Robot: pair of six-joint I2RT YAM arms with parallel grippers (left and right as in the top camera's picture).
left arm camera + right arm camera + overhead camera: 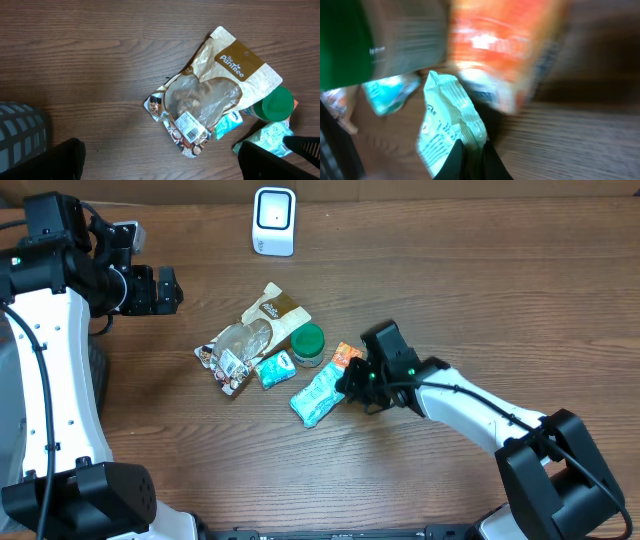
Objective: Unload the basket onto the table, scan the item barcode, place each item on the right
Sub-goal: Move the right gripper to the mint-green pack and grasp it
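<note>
Pale green plastic is sitting between the fingers of your right gripper [470, 156]. The jaws are squeezing fully shut on the thin end seam of the pale green packet [318, 395], so you are holding it by one end. The packet is lying near the middle of the table [480, 290], a little toward the near edge. An orange packet [347, 356] is lying just beside your gripper, and a jar with a green lid [308, 344] is standing close by. A brown bag [268, 318] and a small blue packet [274, 369] are lying a bit more toward the left edge.

Your left gripper [170, 290] is hanging wide open near the far left corner, and it is holding nothing.

I am thinking this packet is going to feel very light and floppy. It is probably going to droop and swing when you are lifting it. The plastic is looking shiny, so it may be slipping out if the pinch is only on the very tip. The flat seam is the good place to be holding, because squeezing the puffy middle may be crushing what is inside. The white scanner [274, 220] is standing by the far edge, well apart from the packet. I cannot tell which side the barcode is on.
</note>
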